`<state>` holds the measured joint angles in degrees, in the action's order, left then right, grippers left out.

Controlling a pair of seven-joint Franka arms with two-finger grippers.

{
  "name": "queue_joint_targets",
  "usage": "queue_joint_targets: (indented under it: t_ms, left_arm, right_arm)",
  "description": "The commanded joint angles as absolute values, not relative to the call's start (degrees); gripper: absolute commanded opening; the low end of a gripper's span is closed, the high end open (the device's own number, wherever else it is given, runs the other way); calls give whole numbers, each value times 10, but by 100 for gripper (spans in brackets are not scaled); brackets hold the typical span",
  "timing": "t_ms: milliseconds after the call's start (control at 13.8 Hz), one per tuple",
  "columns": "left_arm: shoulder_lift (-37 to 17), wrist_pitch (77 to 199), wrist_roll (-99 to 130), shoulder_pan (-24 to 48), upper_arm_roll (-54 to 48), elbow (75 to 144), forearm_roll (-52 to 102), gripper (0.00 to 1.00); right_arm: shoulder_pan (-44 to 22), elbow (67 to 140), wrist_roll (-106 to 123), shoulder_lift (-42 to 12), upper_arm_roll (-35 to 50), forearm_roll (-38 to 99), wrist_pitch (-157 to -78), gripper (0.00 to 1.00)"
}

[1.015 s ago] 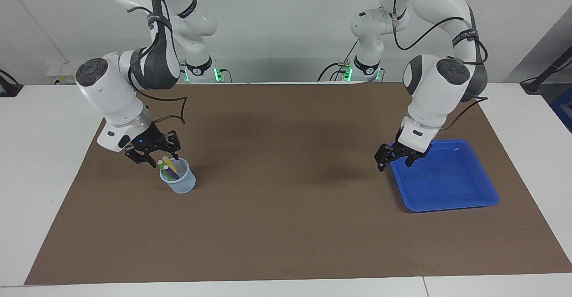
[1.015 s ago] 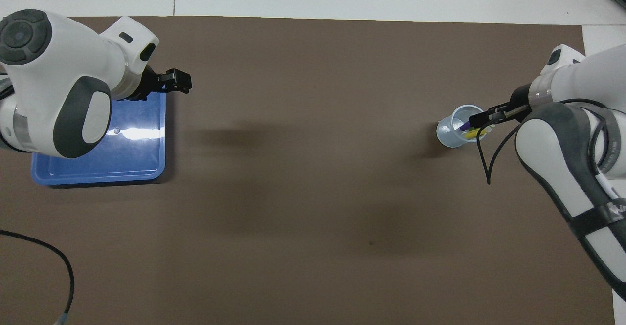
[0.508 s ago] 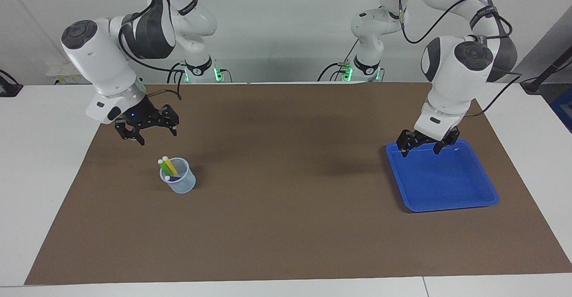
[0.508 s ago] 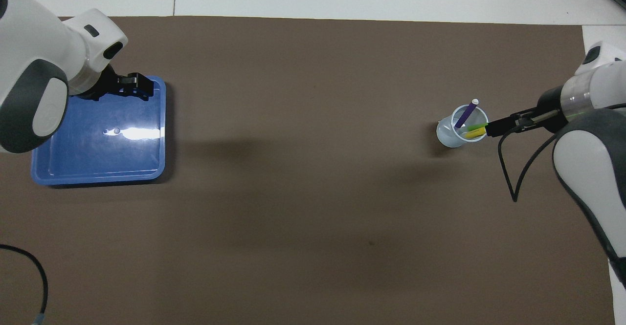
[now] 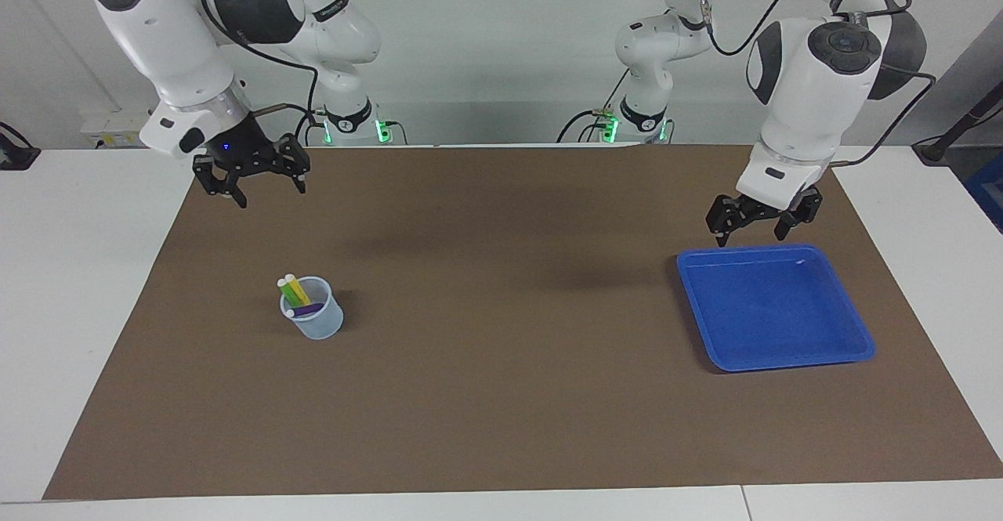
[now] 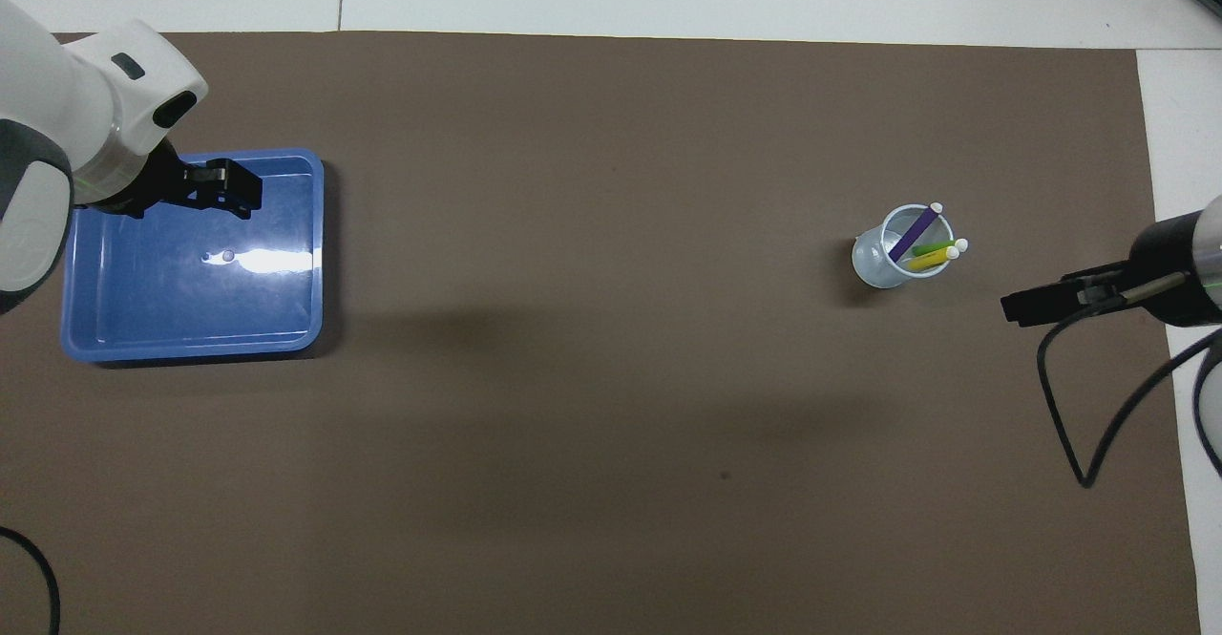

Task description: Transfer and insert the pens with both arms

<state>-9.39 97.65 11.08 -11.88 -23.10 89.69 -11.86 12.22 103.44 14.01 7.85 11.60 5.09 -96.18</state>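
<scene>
Three pens stand together in a clear plastic cup (image 5: 320, 325) toward the right arm's end of the table: the yellow pen (image 5: 297, 291), the green pen (image 5: 286, 292) and the purple pen (image 5: 308, 311). In the overhead view the purple pen (image 6: 914, 232) leans across the cup (image 6: 871, 263) beside the green pen (image 6: 929, 249) and the yellow pen (image 6: 926, 262). My right gripper (image 5: 270, 194) hangs open and empty, high above the mat and apart from the cup. My left gripper (image 5: 751, 237) is open and empty over the robot-side edge of the blue tray (image 5: 823, 349).
A brown mat (image 5: 501, 411) covers the table. The blue tray (image 6: 286, 334) lies at the left arm's end with nothing in it. A black cable loops from the right wrist (image 6: 1079, 425) over the mat's edge.
The right gripper rose from the cup and drew back toward its base, leaving the purple pen inside. The left gripper also lifted and pulled back over the tray's robot-side edge.
</scene>
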Motion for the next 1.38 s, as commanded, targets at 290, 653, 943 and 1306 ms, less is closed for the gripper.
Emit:
queue_joint_targets:
  t_ms: [290, 653, 943, 1306]
  left_arm:
    - [-36, 941, 76, -25, -72, 921, -8, 100]
    - [-26, 950, 84, -25, -76, 921, -8, 100]
    - [-25, 950, 83, -32, -76, 921, -8, 100]
    - [-25, 950, 84, -32, -76, 921, -8, 100]
  right_arm:
    - [131, 1042, 130, 107, 120, 37, -940, 100]
    - [131, 1042, 128, 108, 120, 37, -939, 100]
    - [131, 1042, 128, 109, 120, 40, -934, 100]
    - [129, 1043, 128, 109, 114, 40, -932, 100]
